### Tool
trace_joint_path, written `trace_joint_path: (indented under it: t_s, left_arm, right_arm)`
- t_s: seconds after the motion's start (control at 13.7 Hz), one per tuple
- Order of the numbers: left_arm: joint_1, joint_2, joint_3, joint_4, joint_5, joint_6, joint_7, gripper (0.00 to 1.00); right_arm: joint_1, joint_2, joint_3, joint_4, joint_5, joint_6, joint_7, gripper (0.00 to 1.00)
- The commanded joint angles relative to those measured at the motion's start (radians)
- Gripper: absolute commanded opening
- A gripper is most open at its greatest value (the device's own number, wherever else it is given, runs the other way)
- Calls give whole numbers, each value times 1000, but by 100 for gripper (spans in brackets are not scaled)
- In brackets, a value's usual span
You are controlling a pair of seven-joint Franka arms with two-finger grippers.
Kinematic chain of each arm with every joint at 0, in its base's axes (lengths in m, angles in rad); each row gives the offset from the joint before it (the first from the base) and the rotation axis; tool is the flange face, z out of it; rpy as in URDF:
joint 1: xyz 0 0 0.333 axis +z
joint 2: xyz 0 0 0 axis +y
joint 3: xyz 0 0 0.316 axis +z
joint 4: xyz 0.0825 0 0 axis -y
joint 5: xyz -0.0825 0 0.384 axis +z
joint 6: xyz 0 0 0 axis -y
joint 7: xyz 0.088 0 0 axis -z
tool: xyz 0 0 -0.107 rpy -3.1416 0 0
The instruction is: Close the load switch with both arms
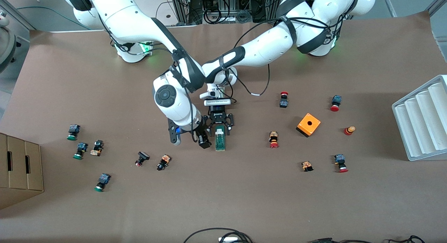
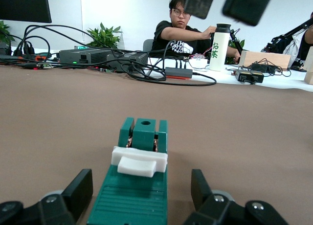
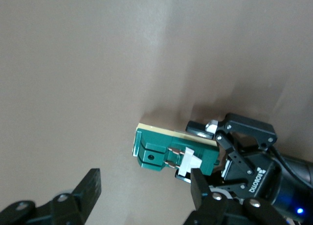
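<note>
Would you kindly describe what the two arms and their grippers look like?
Both arms are glossy white with rounded joints, black bands and loose black cables strapped along them. The right arm has a dark round cap on one joint; a blue light glows by the right gripper. The left arm ends in the left gripper, black linked fingers with white lettering. Green lights glow at both bases.

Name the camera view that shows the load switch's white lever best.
The left wrist view: the white lever sits close and unobstructed across the green load switch. The right wrist view shows the lever partly hidden by a finger. The front view shows it only as a tiny pale patch.
</note>
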Motion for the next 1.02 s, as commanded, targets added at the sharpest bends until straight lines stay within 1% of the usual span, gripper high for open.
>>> trace_joint_path:
  t_s: [0.0,0.07,0.15,0.22,0.29,0.44,0.58,0.87,0.95]
  left_arm:
    - [-3,27,-5,26,8,-2,47,74]
    - [-3,27,-5,26,6,-2,67,70]
    - [-3,27,-5,30,5,-2,70,70]
    - [-3,27,-5,33,6,0,70,65]
    - [-3,27,-5,32,5,-2,70,64]
    - [-3,28,-5,32,3,-2,70,59]
    - [-3,28,-5,32,5,-3,68,52]
    - [-5,28,-5,33,2,-3,67,50]
    - [-5,28,-5,32,2,-3,61,40]
  right_arm:
    - [24,17,0,2,29,37,31,83]
    - [27,17,0,2,29,41,35,82]
    - [34,22,0,0,29,41,38,79]
    - [40,27,0,-1,30,41,39,77]
    - [44,33,0,-4,30,47,39,76]
    - [46,40,1,-10,30,63,40,74]
    - [46,46,13,-13,30,73,58,73]
    - [63,65,13,-38,30,118,65,73]
    - [72,74,13,-42,30,138,66,72]
